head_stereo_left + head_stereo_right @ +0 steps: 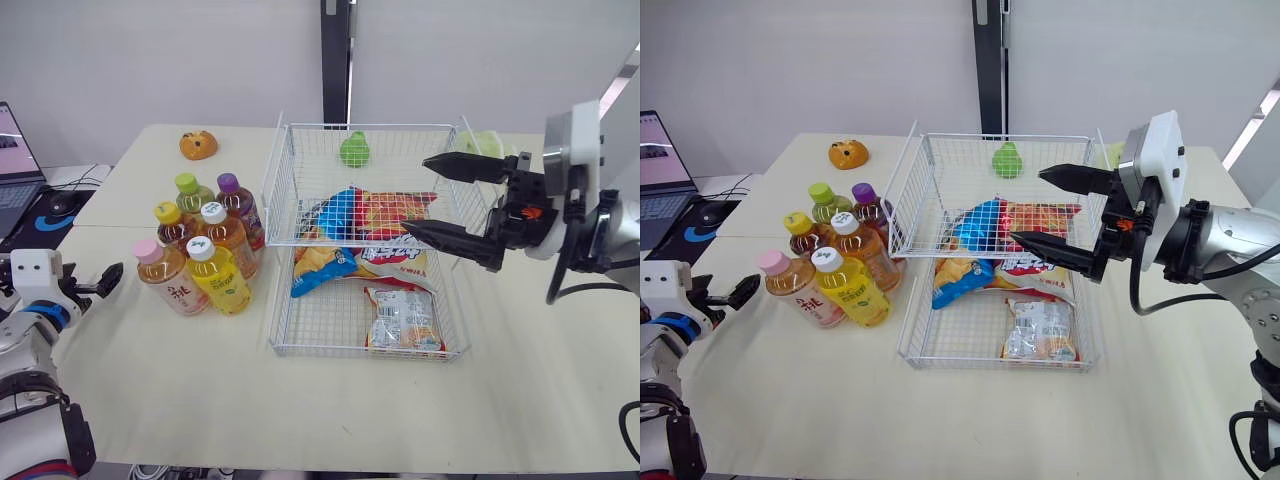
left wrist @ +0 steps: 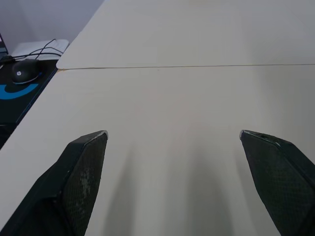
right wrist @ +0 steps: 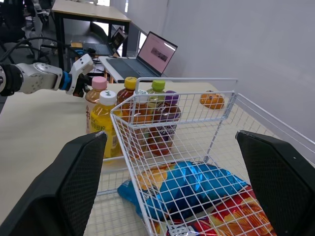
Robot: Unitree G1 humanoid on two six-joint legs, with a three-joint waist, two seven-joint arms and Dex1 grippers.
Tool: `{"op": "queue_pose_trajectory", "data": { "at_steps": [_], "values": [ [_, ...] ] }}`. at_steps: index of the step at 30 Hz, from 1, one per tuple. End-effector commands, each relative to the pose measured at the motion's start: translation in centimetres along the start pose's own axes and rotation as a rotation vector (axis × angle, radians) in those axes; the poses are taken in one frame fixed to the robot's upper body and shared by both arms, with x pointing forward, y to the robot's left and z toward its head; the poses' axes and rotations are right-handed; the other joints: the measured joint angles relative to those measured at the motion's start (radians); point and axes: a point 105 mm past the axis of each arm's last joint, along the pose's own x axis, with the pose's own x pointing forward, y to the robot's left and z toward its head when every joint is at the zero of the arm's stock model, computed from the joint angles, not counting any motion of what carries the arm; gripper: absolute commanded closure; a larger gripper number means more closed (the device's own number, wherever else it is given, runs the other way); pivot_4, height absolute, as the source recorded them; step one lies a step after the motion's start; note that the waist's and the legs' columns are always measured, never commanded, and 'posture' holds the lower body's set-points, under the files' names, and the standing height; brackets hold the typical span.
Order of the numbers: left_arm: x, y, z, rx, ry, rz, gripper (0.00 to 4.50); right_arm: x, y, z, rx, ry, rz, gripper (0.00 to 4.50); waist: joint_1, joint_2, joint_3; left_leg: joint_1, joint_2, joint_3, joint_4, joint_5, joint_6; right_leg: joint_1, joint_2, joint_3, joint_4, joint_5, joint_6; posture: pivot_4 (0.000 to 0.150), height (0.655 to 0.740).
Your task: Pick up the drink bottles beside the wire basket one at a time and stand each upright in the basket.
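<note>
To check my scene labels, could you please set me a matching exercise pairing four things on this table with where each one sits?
Things:
1. pink-capped bottle
2. purple-capped bottle
3. blue snack bag
4. orange toy

Places:
A. inside the wire basket
B. on the table, beyond the bottles
C. front of the bottle group, on the left gripper's side
D. back of the bottle group, beside the basket

Pairs: 1-C, 2-D, 3-A, 4-B.
</note>
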Motion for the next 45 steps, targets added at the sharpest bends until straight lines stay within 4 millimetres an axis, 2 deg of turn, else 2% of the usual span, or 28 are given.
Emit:
{"op": "queue_pose_trajectory", "data": {
  "at_steps": [1,5,9,14,17,20,24,27,29,35,41,45],
  "values": [
    [-0.9,1.2,1.3,0.028,-0.081,0.041,0.02,0.2,1.4,1.3,0.03,-0.059,0.086,0.0,0.0,0.0,0.0,0.0,0.0,0.0,0.0,0.0,0.0,0.0,0.0,0.0,0.0,0.0,0.0,0.15,0.74],
    [-1.9,2.0,0.9,0.015,-0.071,0.061,0.02,0.2,3.0,1.7,0.087,-0.069,0.193,0.0,-0.003,0.0,0.0,0.0,0.0,0.0,0.0,0.0,0.0,0.0,0.0,0.0,0.0,0.0,0.0,0.15,0.74],
    [-2.5,2.4,1.6,-0.008,-0.095,0.039,0.02,0.4,3.2,2.2,0.107,-0.088,0.217,0.0,-0.002,0.0,0.0,0.0,0.0,0.0,0.0,0.0,0.0,0.0,0.0,0.0,0.0,0.0,0.0,0.15,0.74],
    [-3.5,2.7,4.1,-0.021,-0.179,-0.002,0.02,0.6,2.6,2.3,0.105,-0.098,0.202,0.0,-0.002,-0.001,0.0,0.0,0.0,0.0,0.0,0.0,0.0,0.0,0.0,0.0,0.0,0.0,0.0,0.15,0.74],
    [-5.5,2.7,6.5,-0.016,-0.24,-0.075,0.02,0.8,2.5,2.3,0.102,-0.099,0.199,0.0,-0.007,-0.002,0.001,0.0,0.0,0.0,0.0,0.0,0.001,0.0,0.0,0.0,-0.001,0.0,0.0,0.15,0.74],
    [-7.8,0.4,7.7,0.022,-0.229,-0.213,0.02,0.9,2.3,2.1,0.098,-0.086,0.209,0.0,-0.014,-0.001,0.001,0.0,0.001,0.0,-0.001,-0.001,0.001,0.001,0.0,0.0,-0.003,0.0,0.0,0.15,0.74],
    [-12.1,-3.1,9.5,-0.005,-0.213,-0.338,0.02,1.1,1.9,1.8,0.101,-0.074,0.235,0.0,-0.021,0.001,0.003,0.002,0.001,0.0,-0.002,-0.002,0.004,0.006,0.0,0.0,-0.007,0.0,0.0,0.15,0.74],
    [-14.9,-5.4,9.6,-0.003,-0.188,-0.373,0.02,1.4,1.7,1.8,0.108,-0.076,0.265,0.0,-0.02,0.002,0.004,0.003,0.001,0.0,-0.002,-0.003,0.005,0.007,0.0,0.0,-0.011,0.002,0.0,0.15,0.74],
    [-15.7,-6.1,9.7,-0.002,-0.193,-0.36,0.02,1.7,1.7,1.8,0.118,-0.082,0.291,0.0,-0.019,0.003,0.004,0.003,0.001,0.0,-0.001,-0.003,0.005,0.008,0.0,0.0,-0.012,0.002,0.0,0.15,0.74],
    [-16.1,-7.8,9.9,0.016,-0.22,-0.33,0.02,2.5,1.6,1.6,0.126,-0.086,0.356,0.0,0.004,0.004,0.004,0.003,0.001,-0.001,-0.001,-0.004,0.007,0.008,0.0,-0.002,-0.011,0.003,-0.001,0.15,0.74],
    [-14.3,-8.4,10.2,0.047,-0.226,-0.346,0.02,2.9,1.6,1.6,0.106,-0.082,0.386,0.0,0.006,0.004,0.005,0.003,0.001,-0.001,-0.001,-0.002,0.004,0.008,0.0,-0.002,-0.012,0.003,-0.001,0.15,0.74],
    [-13.0,-9.1,9.7,0.071,-0.216,-0.387,0.02,2.8,1.6,1.8,0.097,-0.082,0.383,0.0,0.003,0.005,0.005,0.003,0.001,0.0,-0.001,-0.002,0.004,0.008,0.0,-0.002,-0.012,0.003,-0.001,0.15,0.74]
  ]
}}
